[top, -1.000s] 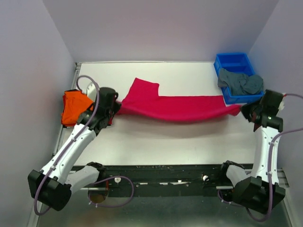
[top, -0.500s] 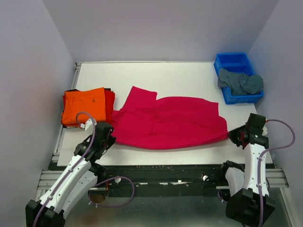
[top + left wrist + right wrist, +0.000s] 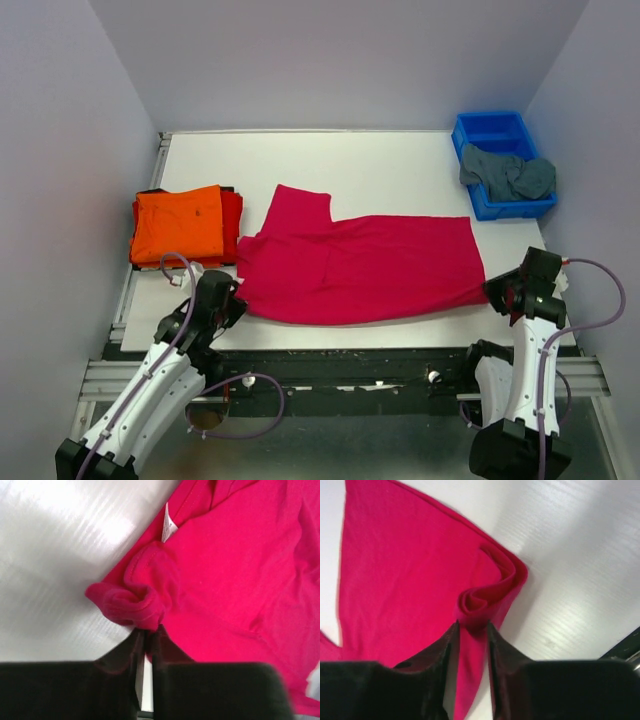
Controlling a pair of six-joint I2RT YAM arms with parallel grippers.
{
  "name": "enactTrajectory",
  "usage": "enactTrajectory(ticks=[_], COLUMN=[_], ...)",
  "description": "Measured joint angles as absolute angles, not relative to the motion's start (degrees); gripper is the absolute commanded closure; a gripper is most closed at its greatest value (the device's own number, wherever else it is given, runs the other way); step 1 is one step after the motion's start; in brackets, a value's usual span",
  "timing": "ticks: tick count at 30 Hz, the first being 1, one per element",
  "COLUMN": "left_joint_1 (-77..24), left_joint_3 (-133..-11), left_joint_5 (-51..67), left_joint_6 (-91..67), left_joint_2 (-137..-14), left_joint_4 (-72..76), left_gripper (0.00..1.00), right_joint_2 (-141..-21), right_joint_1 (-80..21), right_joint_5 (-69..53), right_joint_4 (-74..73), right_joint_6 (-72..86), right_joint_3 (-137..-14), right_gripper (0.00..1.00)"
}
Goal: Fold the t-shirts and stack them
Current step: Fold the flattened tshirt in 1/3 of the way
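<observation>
Right, the pink shirt [image 3: 360, 270] lies spread across the near half of the table [image 3: 380, 160], one sleeve poking toward the far side. I see it strung between my two hands at the near edge. The left gripper [image 3: 232, 303] sits at the shirt's near left corner. On the left wrist view its fingers [image 3: 167, 652] are all but closed, a rolled bunch of pink cloth pinched at their tips, with the white tag [image 3: 168, 522] just beyond. The right gripper [image 3: 497, 292] sits at the near right corner. On its wrist view the fingers [image 3: 447, 640] are drawn in on a curled fold of the same shirt, the rest fanning away flat. The orange shirt [image 3: 180, 225] lies folded at the left edge on top of the red shirt [image 3: 232, 225], just beside the pink one. The grey shirt [image 3: 508, 175] hangs over the bin [image 3: 490, 130] at the far right.
</observation>
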State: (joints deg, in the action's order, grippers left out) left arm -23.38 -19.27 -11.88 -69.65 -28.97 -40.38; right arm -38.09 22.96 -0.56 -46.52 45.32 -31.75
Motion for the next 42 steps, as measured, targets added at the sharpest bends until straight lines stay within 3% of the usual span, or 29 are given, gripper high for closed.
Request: enactTrajectory(ticks=[1, 2, 3, 8, 15, 21, 26, 30, 37, 42], left_joint_1=[-23.38, -23.38, -23.38, -23.51, -23.49, -23.22, -20.40, -18.28, -15.27, -13.45], left_joint_3=[-18.76, -18.15, -17.87, -21.12, -37.17, -51.37, -54.24, -57.78, -73.76, -81.67], left_joint_5=[-11.57, -11.03, -10.55, -11.33, -16.16, -19.90, -18.15, -18.09, -14.33, -10.79], left_joint_6=[-69.82, -69.91, -70.13, -69.10, -56.38, -42.74, -38.37, -37.56, -34.74, -33.41], left_joint_2=[-28.45, -27.77, -27.38, -27.33, -34.72, -53.28, -65.93, -79.61, -103.00, -110.87], left_joint_4=[-40.38, -40.40, -40.45, -41.74, -35.86, -26.48, -17.65, -10.70, -8.71, -9.10], left_gripper=[0.42, 0.16, 0.01, 0.01, 0.01, 0.02, 0.15, 0.17, 0.17, 0.26], right_joint_2=[-38.09, -38.06, -38.06, -41.08, -45.54, -52.27, -54.37, -55.53, -58.35, -59.40], right_joint_1=[22.96, 22.96, 22.98, 23.00, 22.70, 19.59, 16.47, 12.51, 9.30, 9.30], right_joint_5=[-0.43, -0.30, -0.27, -3.16, -11.03, -15.79, -16.23, -15.90, -14.87, -14.87], right_joint_4=[-46.63, -46.61, -46.44, -44.49, -33.10, -25.76, -21.87, -20.10, -17.69, -15.14], right_joint_6=[45.84, 46.11, 45.95, 41.98, 35.62, 33.87, 33.58, 33.34, 31.42, 31.35], right_joint_3=[-31.75, -31.75, -31.77, -35.22, -41.43, -43.92, -43.92, -44.21, -45.89, -45.69], right_gripper=[0.23, 0.18, 0.18, 0.18, 0.20, 0.26, 0.28, 0.28, 0.28, 0.28])
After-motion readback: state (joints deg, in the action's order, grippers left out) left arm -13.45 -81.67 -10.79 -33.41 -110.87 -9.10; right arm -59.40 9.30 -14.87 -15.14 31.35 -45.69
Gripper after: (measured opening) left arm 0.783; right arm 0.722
